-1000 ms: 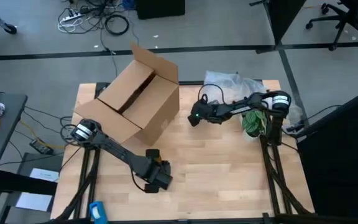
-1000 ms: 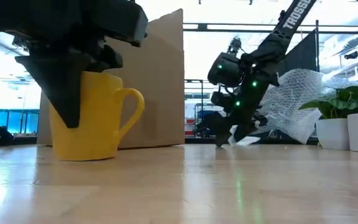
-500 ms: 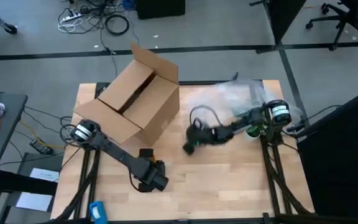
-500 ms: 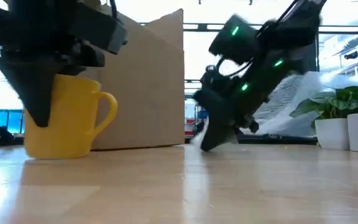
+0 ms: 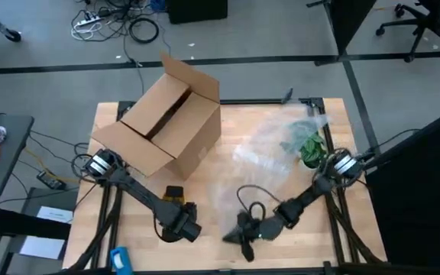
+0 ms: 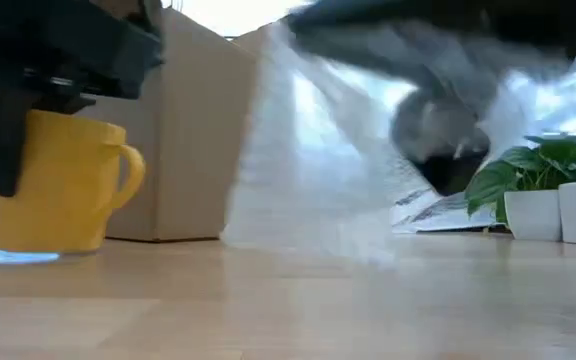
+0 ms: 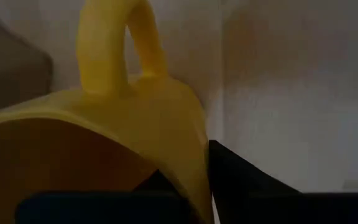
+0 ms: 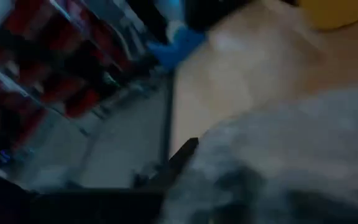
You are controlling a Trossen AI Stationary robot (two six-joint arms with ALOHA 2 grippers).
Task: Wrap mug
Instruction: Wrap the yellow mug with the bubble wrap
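Note:
The yellow mug [image 6: 53, 185] stands upright near the table's near-left part, its loop handle [image 6: 128, 175] pointing toward the table's right. My left gripper [image 5: 180, 223] is shut on the mug [image 5: 173, 194] from above. The clear crinkly plastic sheet [image 5: 277, 164] stretches from the far right of the table down to my right gripper [image 5: 241, 233], which is shut on it near the near edge. In the low view the sheet [image 6: 308, 150] hangs like a curtain to the right of the mug. My left gripper has one finger [image 7: 160, 186] inside the mug and the other [image 7: 247, 183] outside, with the mug's wall [image 7: 194, 168] pinched between them, away from the handle. The fingers come from above, pointing down. The mug is upright, its base at the table top. My right gripper holds the plastic sheet by its near end [image 5: 244, 220]. Blur hides the fingers and the exact place of contact. The sheet trails back from the gripper toward the table's far right, raised off the table near the gripper.
An open cardboard box [image 5: 166, 114] stands at the far left, right behind the mug in the low view. A potted green plant [image 5: 309, 149] stands at the right edge, partly under the sheet, with white pots [image 6: 558, 215].
My right gripper has swept quickly from beside the box to the table's near edge, dragging the plastic sheet, which has spread out across the table's right half. My left gripper has moved the upright mug toward the table's left and near edges.

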